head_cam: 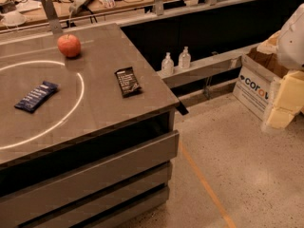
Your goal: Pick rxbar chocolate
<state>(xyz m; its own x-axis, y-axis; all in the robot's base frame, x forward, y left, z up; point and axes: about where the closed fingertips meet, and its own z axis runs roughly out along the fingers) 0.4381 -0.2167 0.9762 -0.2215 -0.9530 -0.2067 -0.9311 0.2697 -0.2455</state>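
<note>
Because the rxbar chocolate (127, 81) lies flat on the grey table (142, 106), near the right-hand corner of the top and just outside the pale ring (81, 87) marked on it, a good pick would come from straight above. The gripper should be turned to span the bar's narrow width, lowered until it all but brushes the tabletop, then closed gently so the thin black wrapper is pinched rather than pushed along. The bar sits at a slight slant to the table edge, so the wrist will likely need turning to match. Its neighbours give it room: the blue-wrapped bar (36, 96) lies well apart inside the ring to the left, and the red apple (69, 45) stands well apart toward the far side. The gripper (283, 101) is off the table altogether, at the right edge of the view, over the speckled floor and beside a cardboard box (251, 87). It shows only as pale yellowish blocks under a rounded white part of the arm, and I take those blocks to be the gripper, though the view there is poor. Whether it is open or closed cannot be told. From that pose the arm faces a long reach leftward over the table's corner before any descent.
</note>
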